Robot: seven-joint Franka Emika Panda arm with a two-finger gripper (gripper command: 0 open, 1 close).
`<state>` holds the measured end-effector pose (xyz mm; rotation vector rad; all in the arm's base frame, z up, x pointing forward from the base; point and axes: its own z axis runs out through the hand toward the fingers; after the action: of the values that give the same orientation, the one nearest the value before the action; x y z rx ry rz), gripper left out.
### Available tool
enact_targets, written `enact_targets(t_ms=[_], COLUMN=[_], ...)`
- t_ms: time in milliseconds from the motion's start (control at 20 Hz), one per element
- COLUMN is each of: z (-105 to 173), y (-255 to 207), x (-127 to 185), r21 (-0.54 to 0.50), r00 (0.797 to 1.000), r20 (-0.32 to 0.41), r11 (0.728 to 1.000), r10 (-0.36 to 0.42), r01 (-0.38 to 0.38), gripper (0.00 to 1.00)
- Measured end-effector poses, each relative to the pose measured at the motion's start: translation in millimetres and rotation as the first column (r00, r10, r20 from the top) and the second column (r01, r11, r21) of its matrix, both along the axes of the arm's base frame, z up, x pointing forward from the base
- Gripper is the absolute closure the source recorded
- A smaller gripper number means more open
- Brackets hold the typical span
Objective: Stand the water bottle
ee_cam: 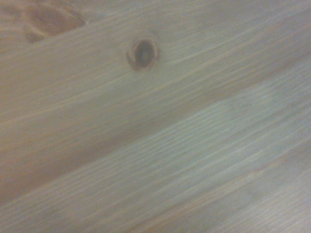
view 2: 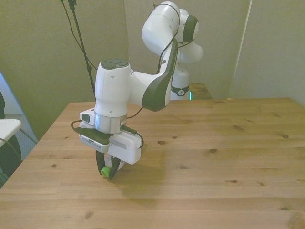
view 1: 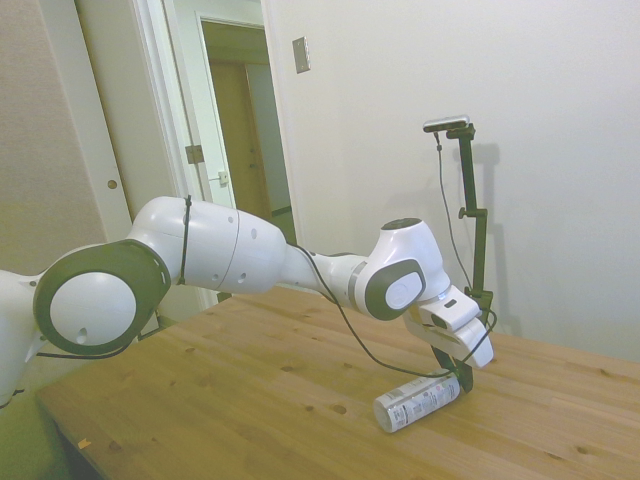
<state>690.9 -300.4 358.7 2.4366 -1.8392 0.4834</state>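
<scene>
The water bottle [view 1: 415,402] lies on its side on the wooden table [view 1: 250,400], its white printed label facing up and its flat base toward the side camera. My gripper [view 1: 462,380] comes down over the far, cap end of it. From the front, the green cap [view 2: 105,171] shows between the dark fingers [view 2: 100,160], which close on it just above the table [view 2: 214,167]; the gripper [view 2: 108,172] hides the bottle's body behind it. The wrist view holds only blurred wood grain with a dark knot [ee_cam: 143,52].
A person's edge and a white surface [view 2: 7,126] show at the front view's left, beyond the table. An open doorway [view 1: 240,120] stands behind the arm in the side view. Bare wood surrounds the bottle on all sides.
</scene>
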Motion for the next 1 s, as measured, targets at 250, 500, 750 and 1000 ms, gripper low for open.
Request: enact_targets(t_ms=[250,500,750,1000], z=[22,86,125,142], y=[6,32,62,91], x=[3,5,-5,-6], r21=[-0.004,-0.031,-0.011,0.026], r00=[0.999,0.984,0.956,0.916], r20=[0.036,0.175,0.292,0.387], r11=[1.000,0.999,1.000,0.994], r10=[0.009,0.027,-0.020,-0.105], r01=[-0.009,-0.022,0.024,0.103], gripper=[1.00,1.00,1.00,1.00])
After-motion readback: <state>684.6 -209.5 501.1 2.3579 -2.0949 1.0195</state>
